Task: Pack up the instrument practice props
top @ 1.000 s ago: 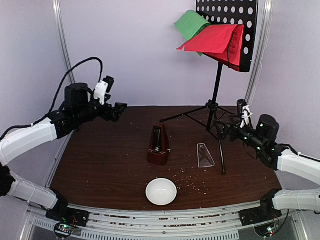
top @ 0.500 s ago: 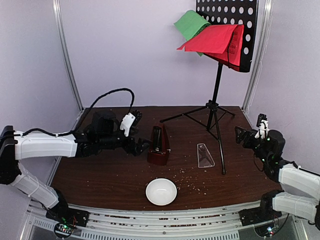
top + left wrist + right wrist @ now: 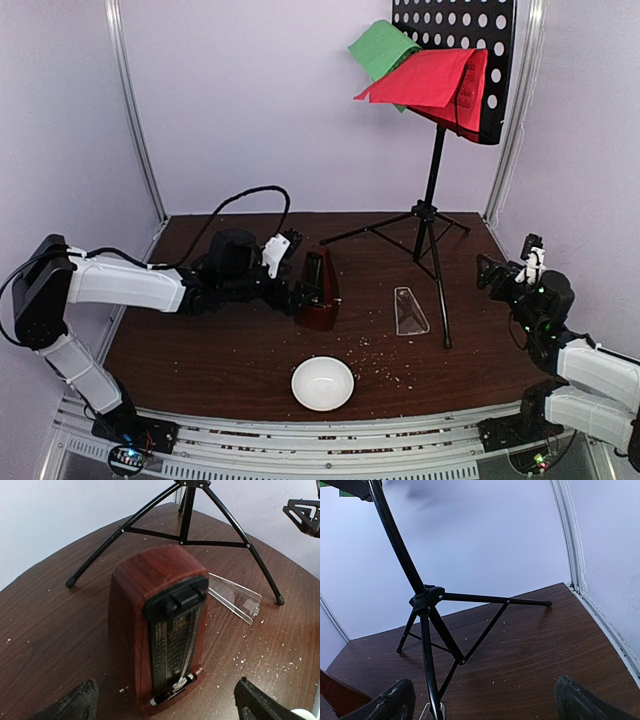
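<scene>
Presently: left gripper, jaws wide and empty, just short of the upright red-brown metronome mid-table. Right gripper, wide, empty, facing the music stand. Clear wedge cover lies between metronome and stand. Risk: an off-centre squeeze on the tapered sides could topple the metronome. Red sheet and green sheet on the stand. Dark wooden table, crumb-strewn; lilac walls.

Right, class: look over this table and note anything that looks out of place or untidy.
The clear cover lies flat on the table, apart from the metronome. Pale crumbs are scattered near the white bowl.
</scene>
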You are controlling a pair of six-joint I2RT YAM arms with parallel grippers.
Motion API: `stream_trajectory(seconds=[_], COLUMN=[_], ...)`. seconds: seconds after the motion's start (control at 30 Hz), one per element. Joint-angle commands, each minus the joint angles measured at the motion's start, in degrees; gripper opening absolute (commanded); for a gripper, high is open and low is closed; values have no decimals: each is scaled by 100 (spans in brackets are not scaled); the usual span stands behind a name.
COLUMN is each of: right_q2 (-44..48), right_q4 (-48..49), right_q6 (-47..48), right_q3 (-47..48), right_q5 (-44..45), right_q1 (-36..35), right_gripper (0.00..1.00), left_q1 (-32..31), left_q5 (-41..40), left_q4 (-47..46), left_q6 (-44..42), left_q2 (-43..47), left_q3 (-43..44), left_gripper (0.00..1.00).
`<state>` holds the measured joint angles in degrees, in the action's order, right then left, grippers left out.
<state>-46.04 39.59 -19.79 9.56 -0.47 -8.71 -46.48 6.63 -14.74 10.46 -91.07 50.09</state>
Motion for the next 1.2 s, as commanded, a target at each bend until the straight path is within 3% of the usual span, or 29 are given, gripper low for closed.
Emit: stream_trajectory(seconds=[0.0, 0.5, 1.17], right_q2=[100, 17, -1], right_q4=[278, 371, 421], right_q6=[-23, -14, -8], right_q3=[-83, -122, -161], right_q5=[156, 191, 197], right_q1=[27, 25, 23], right_gripper=[100, 100, 100], left_q1=[-36, -37, -41], left_q5=[-27, -521, -543], left_q4=[-435, -462, -536], left_q6=[1, -64, -3], left_q2=[-192, -423, -519], left_q3=[308, 602, 565], left_gripper=[98, 89, 63])
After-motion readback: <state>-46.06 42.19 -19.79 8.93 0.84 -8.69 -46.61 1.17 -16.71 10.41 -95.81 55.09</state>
